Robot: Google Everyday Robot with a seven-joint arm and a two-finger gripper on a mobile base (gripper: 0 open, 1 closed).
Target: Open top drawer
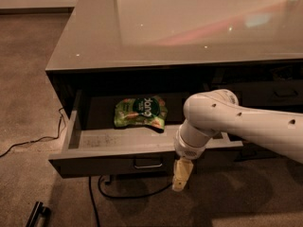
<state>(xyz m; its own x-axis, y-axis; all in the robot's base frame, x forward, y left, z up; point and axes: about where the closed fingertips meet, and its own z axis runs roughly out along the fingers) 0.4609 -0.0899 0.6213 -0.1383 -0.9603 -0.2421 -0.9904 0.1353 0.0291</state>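
Note:
The top drawer (109, 163) stands pulled out from under the glossy grey counter (189, 27). Its dark front carries a small metal pull (147, 164) at centre, and its lighter grey interior holds a green snack bag (140, 112). My white arm reaches in from the right. My gripper (181, 178) hangs pointing down in front of the drawer front, just right of the pull and apart from it, with nothing in it.
A black cable (28, 141) runs across the carpet on the left. A dark object (37, 214) lies on the floor at bottom left. More cables (123, 193) lie under the drawer. A closed drawer with a pull (285, 92) sits at right.

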